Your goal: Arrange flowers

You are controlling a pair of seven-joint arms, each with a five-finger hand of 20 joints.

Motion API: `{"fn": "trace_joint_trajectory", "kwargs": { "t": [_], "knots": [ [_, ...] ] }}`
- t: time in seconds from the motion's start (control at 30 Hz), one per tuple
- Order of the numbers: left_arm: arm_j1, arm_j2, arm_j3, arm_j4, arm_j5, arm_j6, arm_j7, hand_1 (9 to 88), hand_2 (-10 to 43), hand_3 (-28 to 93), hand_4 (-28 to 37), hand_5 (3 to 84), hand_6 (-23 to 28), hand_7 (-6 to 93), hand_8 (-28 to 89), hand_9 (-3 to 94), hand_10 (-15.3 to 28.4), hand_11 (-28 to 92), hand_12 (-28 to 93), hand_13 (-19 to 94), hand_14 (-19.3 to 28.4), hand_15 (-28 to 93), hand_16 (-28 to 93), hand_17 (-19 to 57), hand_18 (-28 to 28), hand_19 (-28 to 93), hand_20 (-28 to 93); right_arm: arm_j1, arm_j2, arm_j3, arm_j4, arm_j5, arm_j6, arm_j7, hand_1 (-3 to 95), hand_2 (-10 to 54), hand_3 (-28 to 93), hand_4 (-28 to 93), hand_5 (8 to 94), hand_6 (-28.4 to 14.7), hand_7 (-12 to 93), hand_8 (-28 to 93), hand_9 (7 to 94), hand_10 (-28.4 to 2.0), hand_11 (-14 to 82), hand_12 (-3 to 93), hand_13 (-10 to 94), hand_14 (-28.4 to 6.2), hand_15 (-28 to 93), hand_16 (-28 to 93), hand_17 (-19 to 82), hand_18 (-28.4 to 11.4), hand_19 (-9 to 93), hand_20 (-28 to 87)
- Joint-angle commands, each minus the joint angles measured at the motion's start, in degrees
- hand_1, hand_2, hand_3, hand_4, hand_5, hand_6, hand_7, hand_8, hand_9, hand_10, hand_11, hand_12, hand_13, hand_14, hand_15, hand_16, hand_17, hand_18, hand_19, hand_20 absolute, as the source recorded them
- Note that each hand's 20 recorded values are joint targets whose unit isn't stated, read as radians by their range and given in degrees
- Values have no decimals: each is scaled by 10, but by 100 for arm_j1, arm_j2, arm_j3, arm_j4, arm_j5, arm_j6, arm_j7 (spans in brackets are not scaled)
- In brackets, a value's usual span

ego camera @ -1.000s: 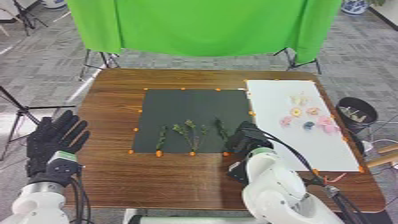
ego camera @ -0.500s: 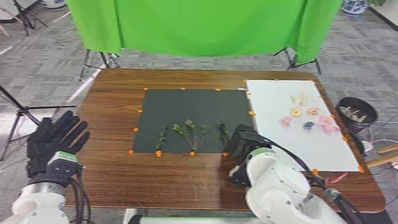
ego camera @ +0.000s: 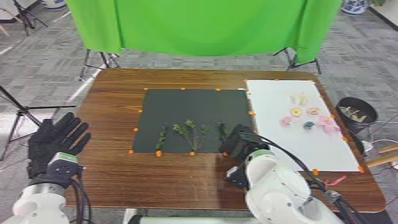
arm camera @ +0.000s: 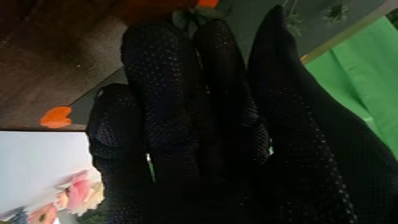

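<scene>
1. Green sprigs (ego camera: 189, 124) on the dark sheet (ego camera: 191, 105) in the head view look light, bendy: grip low stems. Right hand (ego camera: 240, 143) beside the rightmost; left hand (ego camera: 58, 140) spread.
2. Right wrist view: right hand's fingers straight, close together; pink flowers (arm camera: 78, 191) seem crushable.

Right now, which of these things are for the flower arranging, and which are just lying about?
For the arranging, it seems:
- green leafy stems
- flower heads
- dark sheet
- white sheet

Just around:
- black bin
- green cloth
- tripod
</scene>
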Motion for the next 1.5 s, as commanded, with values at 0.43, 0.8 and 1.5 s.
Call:
{"fn": "trace_joint_trajectory", "kwargs": {
  "t": [0.43,0.8,1.5],
  "knots": [
    [26,40,-34,-15,66,-117,-32,279,156,707,-283,477,109,157,-88,374,166,262,112,272,171,447,-96,-68,164,429,77,-326,892,1238,111,-1074,647,-329,380,-56,772,-200,631,-64,199,-113,616,-186,144,155,699,-134,520,227,390,-234,904,208],
    [-75,102,11,1,339,-259,-103,277,155,704,-283,472,107,156,-88,374,166,259,113,271,171,445,-95,-69,163,427,77,-312,1045,1905,524,-684,-781,-682,419,-95,809,-276,476,-68,118,-106,436,-159,73,138,598,-143,536,205,322,-246,841,296],
    [-234,19,213,44,273,-189,-222,277,156,703,-283,474,108,156,-88,380,166,259,115,273,171,443,-93,-69,164,427,78,749,931,1338,1413,-498,-418,-658,461,-95,797,-275,502,-69,152,-121,472,-164,115,118,634,-123,546,212,358,-223,857,304]
  ]
}}
